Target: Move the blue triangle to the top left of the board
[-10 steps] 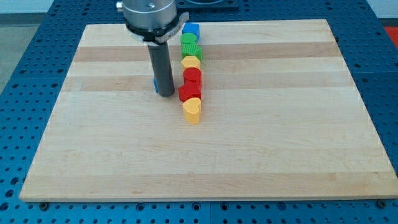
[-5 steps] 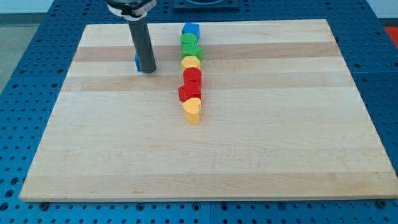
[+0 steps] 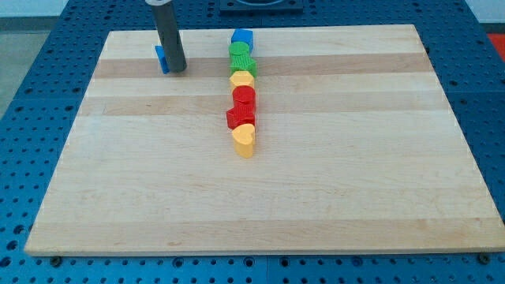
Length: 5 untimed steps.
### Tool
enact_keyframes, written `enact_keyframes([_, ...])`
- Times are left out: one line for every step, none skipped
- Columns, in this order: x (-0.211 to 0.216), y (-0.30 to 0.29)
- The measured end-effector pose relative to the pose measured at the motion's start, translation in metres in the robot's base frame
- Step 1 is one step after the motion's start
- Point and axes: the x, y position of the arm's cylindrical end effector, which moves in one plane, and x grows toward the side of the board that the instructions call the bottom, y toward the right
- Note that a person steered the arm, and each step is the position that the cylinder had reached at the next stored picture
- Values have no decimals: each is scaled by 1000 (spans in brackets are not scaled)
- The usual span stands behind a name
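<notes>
The blue triangle [image 3: 161, 58] lies on the wooden board [image 3: 260, 181] toward the view's top left, mostly hidden behind my rod. My tip [image 3: 176, 70] rests on the board, touching the triangle's right side. Only a narrow blue sliver of the block shows to the left of the rod.
A column of blocks runs down the board's upper middle: a blue block [image 3: 242, 38] at top, two green blocks [image 3: 241, 57], a yellow block [image 3: 241, 78], two red blocks [image 3: 243, 106], and a yellow heart-like block [image 3: 245, 141] at the bottom.
My rod has moved up and to the view's left, pushing the blue triangle with it toward the top left. The column of blocks has not moved.
</notes>
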Motion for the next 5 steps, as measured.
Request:
enact_keyframes([-5,-12])
enact_keyframes([-5,-29])
enact_keyframes([-12,-34])
enact_keyframes([-23,-34])
enact_keyframes([-34,-35])
